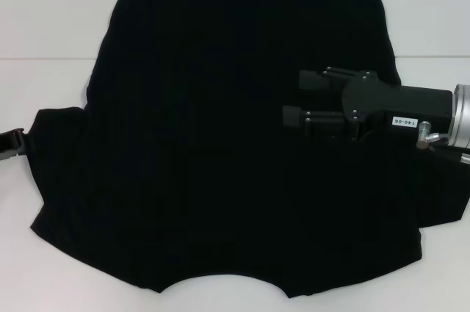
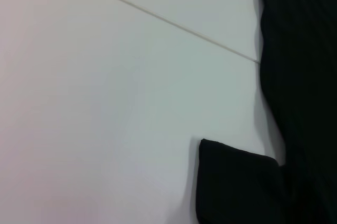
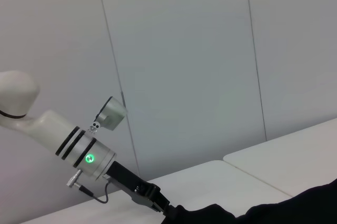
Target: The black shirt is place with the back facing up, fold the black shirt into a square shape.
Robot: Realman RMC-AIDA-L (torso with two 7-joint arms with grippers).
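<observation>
The black shirt [image 1: 220, 143] lies spread flat on the white table [image 1: 44, 33], plain side up, with no lettering showing. My right gripper [image 1: 292, 98] reaches in from the right and hovers over the shirt's right half, fingers apart and empty. My left gripper [image 1: 11, 142] is at the table's left edge, right at the tip of the shirt's left sleeve [image 1: 55, 132]. The right wrist view shows the left gripper [image 3: 158, 203] meeting the black cloth [image 3: 295, 211], its fingertips hidden. The left wrist view shows the sleeve [image 2: 237, 187] and the shirt's side [image 2: 300, 76].
White table surface surrounds the shirt at the back left and back right [image 1: 433, 18]. A seam line [image 2: 158, 18] crosses the table top. Pale wall panels [image 3: 184, 50] stand behind the table.
</observation>
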